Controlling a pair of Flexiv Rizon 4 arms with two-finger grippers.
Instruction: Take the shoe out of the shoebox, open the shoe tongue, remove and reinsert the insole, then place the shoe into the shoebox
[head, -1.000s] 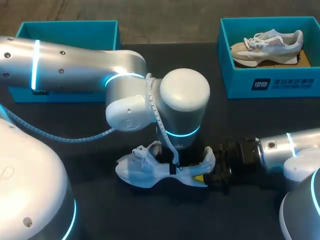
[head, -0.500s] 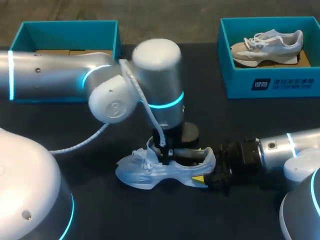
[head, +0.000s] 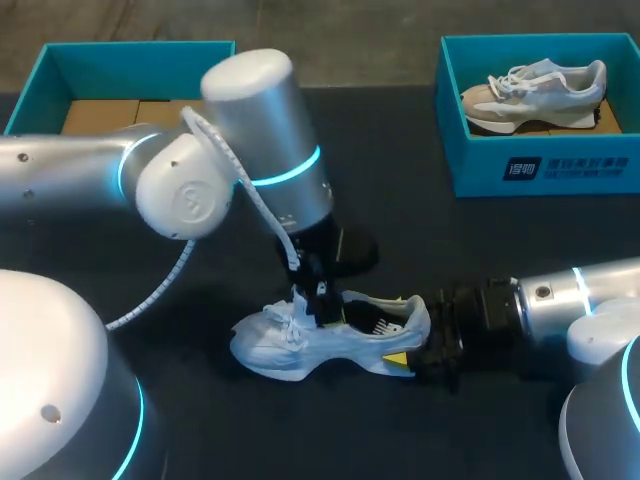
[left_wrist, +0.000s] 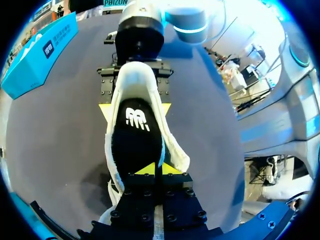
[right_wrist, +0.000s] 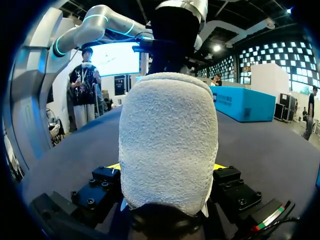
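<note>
In the head view the shoe (head: 330, 340) is lying outside any box at the lower middle of the frame on the dark surface (head: 150, 270). Its long axis is running across the frame, toe pointing left and heel (head: 412, 318) right. The right arm (head: 560, 295) is coming in from the lower right along that axis, its jaws clamping the heel from both sides. The left arm (head: 250, 130) is reaching down from the upper left into the shoe's opening. In the left wrist view its jaws are standing closed to a thin seam, apparently pinching the insole's near end. The black insole (left_wrist: 136, 140) is stretching away from them toward the heel, so this arm is sitting nearer for pulling it. In the right wrist view the heel is filling the gap between the gripping jaws.
</note>
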